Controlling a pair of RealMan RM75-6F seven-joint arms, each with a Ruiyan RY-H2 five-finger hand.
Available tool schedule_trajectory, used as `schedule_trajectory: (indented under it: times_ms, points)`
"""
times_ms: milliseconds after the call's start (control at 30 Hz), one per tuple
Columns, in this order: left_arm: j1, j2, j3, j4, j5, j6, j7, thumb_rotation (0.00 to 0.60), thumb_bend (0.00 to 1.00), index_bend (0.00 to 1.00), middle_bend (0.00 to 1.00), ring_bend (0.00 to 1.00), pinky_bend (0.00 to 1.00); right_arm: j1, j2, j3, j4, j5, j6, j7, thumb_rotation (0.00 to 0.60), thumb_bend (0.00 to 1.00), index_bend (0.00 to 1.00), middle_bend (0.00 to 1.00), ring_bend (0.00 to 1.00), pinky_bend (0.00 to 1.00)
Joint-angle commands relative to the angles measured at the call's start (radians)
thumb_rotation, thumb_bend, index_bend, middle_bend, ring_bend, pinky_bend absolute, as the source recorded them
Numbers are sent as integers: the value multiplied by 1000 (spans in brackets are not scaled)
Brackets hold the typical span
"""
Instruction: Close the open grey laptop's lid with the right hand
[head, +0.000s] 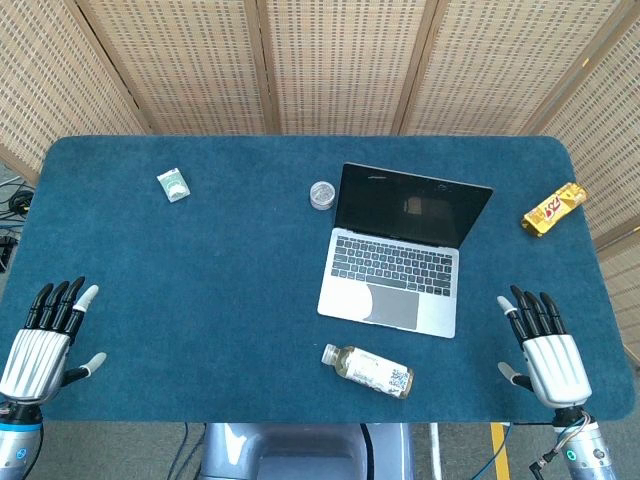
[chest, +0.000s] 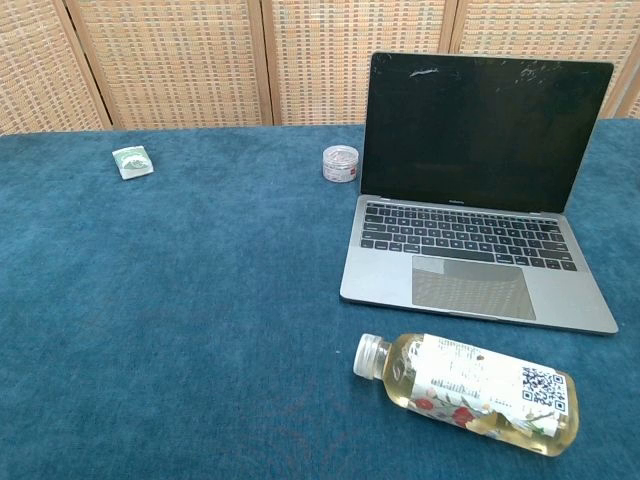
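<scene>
- Sitting right of centre on the blue table (head: 200, 300), the grey laptop (head: 395, 285) stands open, its dark lid (head: 412, 205) raised a little past upright and leaning away from the robot, keyboard facing the near edge.
- My guess is the lid is thin, stiff and smooth, swinging on a firm hinge; the top edge looks like the place to press, pulling toward the robot and down gently, since the screen is the fragile part and the light base could skid on the cloth.
- Held up over the near right edge, well apart from the laptop, the right hand (head: 545, 350) is flat with fingers spread, holding nothing.
- Mirroring it at the near left edge, the left hand (head: 45, 335) is likewise spread and empty.
- A small bottle (head: 368, 370) lies on its side just in front of the laptop; a little round jar (head: 322, 194) sits just beside the lid's left edge.
- Farther off are a gold snack packet (head: 553, 208) to the right and a small green packet (head: 173, 185) at far left.
</scene>
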Motion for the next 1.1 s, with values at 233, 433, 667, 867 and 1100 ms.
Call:
schedule_trajectory:
  times_ms: [233, 433, 667, 867, 1100]
  points:
    - [3, 1, 2, -4, 4, 6, 4, 600, 0, 0, 0, 0, 0, -1, 1, -3, 1, -2, 0, 0, 600, 0, 46, 0, 0, 0]
    - [5, 1, 4, -5, 12, 11, 6, 600, 0, 0, 0, 0, 0, -5, -1, -1, 0, -9, 13, -6, 600, 0, 46, 0, 0, 0]
    - [2, 1, 2, -4, 7, 6, 0, 600, 0, 0, 0, 0, 0, -4, 0, 1, -2, -1, 6, -8, 600, 0, 46, 0, 0, 0]
    - [3, 1, 4, -5, 13, 10, 2, 600, 0, 0, 0, 0, 0, -3, 0, 0, -1, 0, 2, -8, 600, 0, 46, 0, 0, 0]
    - [3, 1, 5, -5, 14, 9, -2, 600, 0, 0, 0, 0, 0, -3, 0, 2, -4, 3, 2, -8, 600, 0, 46, 0, 0, 0]
